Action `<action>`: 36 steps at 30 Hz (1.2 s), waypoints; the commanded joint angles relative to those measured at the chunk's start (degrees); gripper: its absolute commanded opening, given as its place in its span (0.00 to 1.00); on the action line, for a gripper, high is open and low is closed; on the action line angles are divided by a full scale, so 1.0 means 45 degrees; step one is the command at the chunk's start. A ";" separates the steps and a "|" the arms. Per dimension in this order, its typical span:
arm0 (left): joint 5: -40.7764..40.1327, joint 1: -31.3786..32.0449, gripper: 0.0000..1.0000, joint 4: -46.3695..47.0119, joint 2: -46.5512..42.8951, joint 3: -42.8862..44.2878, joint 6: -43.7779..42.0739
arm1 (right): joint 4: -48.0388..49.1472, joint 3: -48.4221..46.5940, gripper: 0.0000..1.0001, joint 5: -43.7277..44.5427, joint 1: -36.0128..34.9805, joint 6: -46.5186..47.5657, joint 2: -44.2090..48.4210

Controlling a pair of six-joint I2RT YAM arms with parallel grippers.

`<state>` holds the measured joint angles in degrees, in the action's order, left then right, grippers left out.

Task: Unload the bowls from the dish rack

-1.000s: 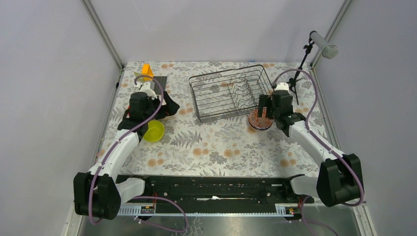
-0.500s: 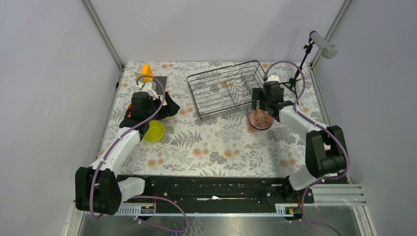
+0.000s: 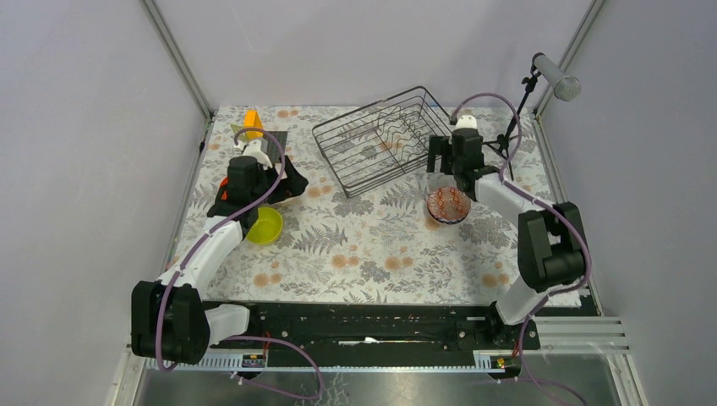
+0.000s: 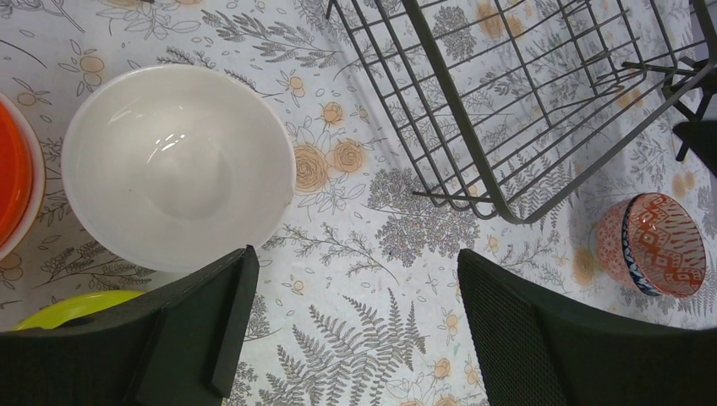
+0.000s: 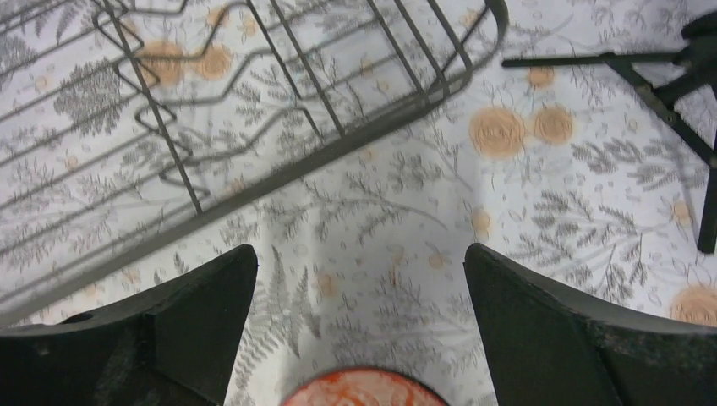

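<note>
Top external view: dish rack [image 3: 380, 139] sitting crooked, both claws wide

The rack's at the far middle of the floral cloth [image 3: 380, 254], skewed. The pink patterned bowl [image 3: 447, 204] sits on the cloth just off its near right corner, right beside the right gripper [image 5: 359, 254], which is spread wide with nothing in it. Over on the left, the cream bowl [image 4: 177, 165], orange bowl [image 4: 13, 173] and yellow-green bowl [image 3: 265, 226] sit close together by the left gripper [image 4: 355, 262], also gaping and empty-handed. A tripod [image 5: 626, 63] stands just right of the rack.
</note>
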<state>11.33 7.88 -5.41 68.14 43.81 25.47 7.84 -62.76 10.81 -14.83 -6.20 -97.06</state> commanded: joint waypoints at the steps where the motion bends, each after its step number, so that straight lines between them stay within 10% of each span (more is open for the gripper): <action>1: -0.0503 0.0026 0.92 0.1146 -0.0276 0.0328 -0.0115 | 0.1644 0.1843 1.00 -0.0500 0.0552 0.0109 0.2253; 15: -0.4190 0.0025 0.99 0.1691 -0.0813 -0.0388 -0.1479 | 0.2766 0.5425 1.00 0.0474 0.2699 -0.0502 0.5216; 23: -0.5821 -0.0048 0.99 0.2937 -0.0152 -0.1396 -0.2545 | 0.7471 0.7908 1.00 -0.0555 0.3588 -0.0071 0.4402; 36: -0.4726 -0.1245 0.99 0.7838 0.0913 -0.4209 -0.3583 | 0.9090 0.9263 1.00 -0.0947 0.3647 0.0808 0.4106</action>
<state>-11.40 3.68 14.87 70.26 27.09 12.27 41.06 -23.99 7.53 1.52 -3.62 -79.20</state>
